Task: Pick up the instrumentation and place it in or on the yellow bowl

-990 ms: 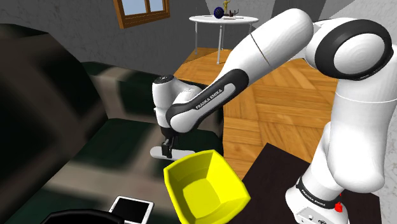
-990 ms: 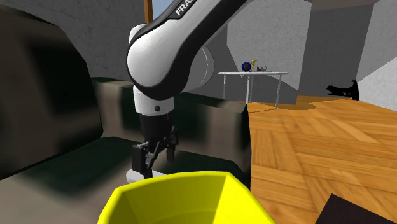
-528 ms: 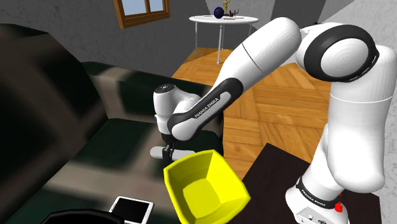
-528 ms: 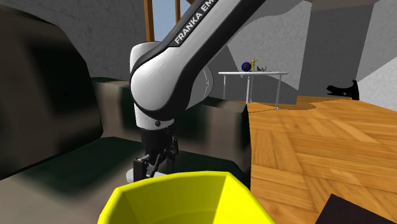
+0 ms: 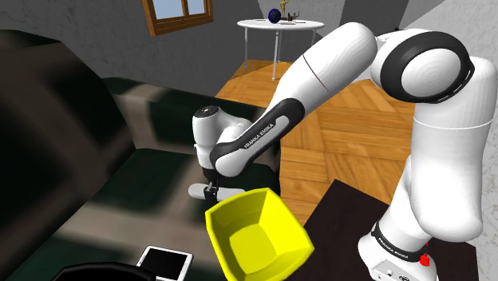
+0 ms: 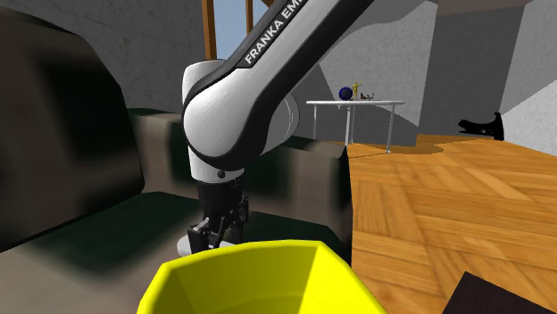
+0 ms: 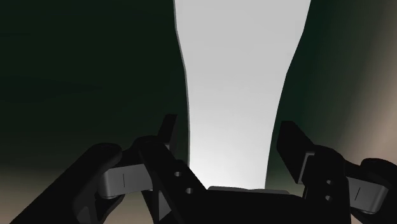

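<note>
Dark green sofa (image 5: 104, 172) cushions take up the shoulder view's left, with wood floor (image 5: 351, 152) and a white round table (image 5: 279, 25) beyond. On the seat lies the instrument (image 5: 196, 191), a pale, flat, narrow piece. The gripper (image 5: 211, 190) hangs right over it, and just beside both, nearer the camera, sits the yellow bowl (image 5: 239, 223). Further right the arm (image 5: 335, 64) climbs back to its stand (image 5: 399, 251).

The jaws stand well apart, one finger on each side of the instrument and neither seeming to touch it, so nothing is gripped yet.

The risks, as I judge them: the piece is thin and lies on a soft seat, so closing too high could miss it or tip it away; closing off-centre could make it swivel out; and with the bowl's rim so near, a careless lift could knock the bowl.

The wrist view shows what the others cannot: the instrument (image 7: 235, 95) running between the fingers (image 7: 167, 130) of the gripper (image 7: 228, 133), with a slim gap on each side. The shoulder view alone shows the bowl's empty inside. In the second exterior view the yellow bowl (image 6: 259, 276) hides part of the instrument (image 6: 190, 243) below the gripper (image 6: 214, 230).
</note>
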`<control>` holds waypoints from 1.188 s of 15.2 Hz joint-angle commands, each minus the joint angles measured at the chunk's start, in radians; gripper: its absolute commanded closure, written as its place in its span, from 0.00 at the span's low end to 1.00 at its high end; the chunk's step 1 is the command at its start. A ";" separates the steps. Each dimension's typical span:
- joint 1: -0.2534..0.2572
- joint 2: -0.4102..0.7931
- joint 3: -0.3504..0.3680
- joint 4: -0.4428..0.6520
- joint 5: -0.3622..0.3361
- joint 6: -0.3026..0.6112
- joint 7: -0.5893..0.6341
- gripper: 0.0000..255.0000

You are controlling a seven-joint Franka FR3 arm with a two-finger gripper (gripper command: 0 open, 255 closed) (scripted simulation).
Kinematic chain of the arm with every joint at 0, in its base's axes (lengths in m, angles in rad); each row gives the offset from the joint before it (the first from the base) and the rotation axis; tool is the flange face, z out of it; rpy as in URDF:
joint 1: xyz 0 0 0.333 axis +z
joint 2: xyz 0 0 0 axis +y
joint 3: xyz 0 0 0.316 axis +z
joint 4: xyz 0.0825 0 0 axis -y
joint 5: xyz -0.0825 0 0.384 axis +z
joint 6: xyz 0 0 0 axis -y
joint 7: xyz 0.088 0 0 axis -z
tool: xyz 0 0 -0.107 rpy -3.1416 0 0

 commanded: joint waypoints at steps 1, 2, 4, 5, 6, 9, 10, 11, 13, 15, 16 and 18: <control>0.000 0.000 0.000 0.000 0.000 0.000 0.000 1.00; 0.000 0.000 0.000 0.000 0.000 0.000 0.000 1.00; 0.000 0.000 0.000 0.000 0.000 0.000 0.000 1.00; 0.000 0.000 0.000 0.000 0.000 0.000 0.000 1.00; 0.000 0.000 0.000 0.000 0.000 0.000 0.000 1.00; -0.001 -0.009 0.002 0.002 0.003 -0.011 -0.002 1.00; -0.002 -0.018 0.003 0.004 0.007 -0.022 -0.005 1.00; -0.003 -0.027 0.004 0.007 0.010 -0.033 -0.007 1.00; -0.005 -0.045 0.007 0.013 0.016 -0.056 -0.012 1.00; -0.006 -0.062 0.009 0.019 0.022 -0.079 -0.016 1.00; -0.007 -0.070 0.010 0.023 0.025 -0.091 -0.018 1.00; -0.008 -0.086 0.012 0.031 0.031 -0.114 -0.022 1.00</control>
